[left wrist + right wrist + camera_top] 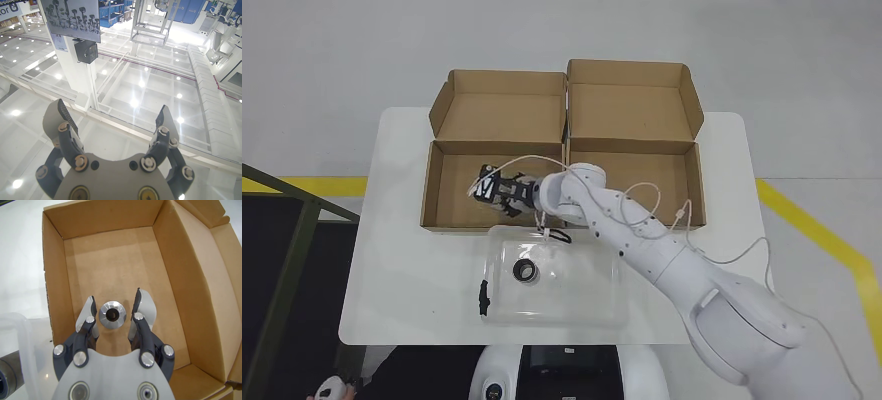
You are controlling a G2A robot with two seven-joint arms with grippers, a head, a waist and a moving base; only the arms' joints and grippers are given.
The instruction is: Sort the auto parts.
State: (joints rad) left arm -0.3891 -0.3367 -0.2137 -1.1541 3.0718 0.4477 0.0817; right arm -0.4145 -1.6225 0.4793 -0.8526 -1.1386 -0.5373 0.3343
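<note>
While the right gripper (115,294) straddles it part-open, unclamped | metal nut (112,314) on box (105,256) floor: likely heavy, stiff, slick; grip its faceted sides | left gripper (112,103) wide open, empty

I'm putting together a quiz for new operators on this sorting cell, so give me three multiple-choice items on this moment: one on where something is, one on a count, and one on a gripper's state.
1. Where does the silver metal part lie?
A. on a metal shelf
B. on the floor of a cardboard box
C. in a person's hand

2. How many open cardboard boxes stand on the table?
A. one
B. two
C. four

3. What state is the right gripper in?
A. open, with a finger on either side of the part
B. shut on the part
C. shut on nothing

Answers:
1 B: the right wrist view shows brown box floor all around the part.
2 B: the top view shows two boxes side by side.
3 A: the fingers stand apart, with a gap showing beside the part.
</note>
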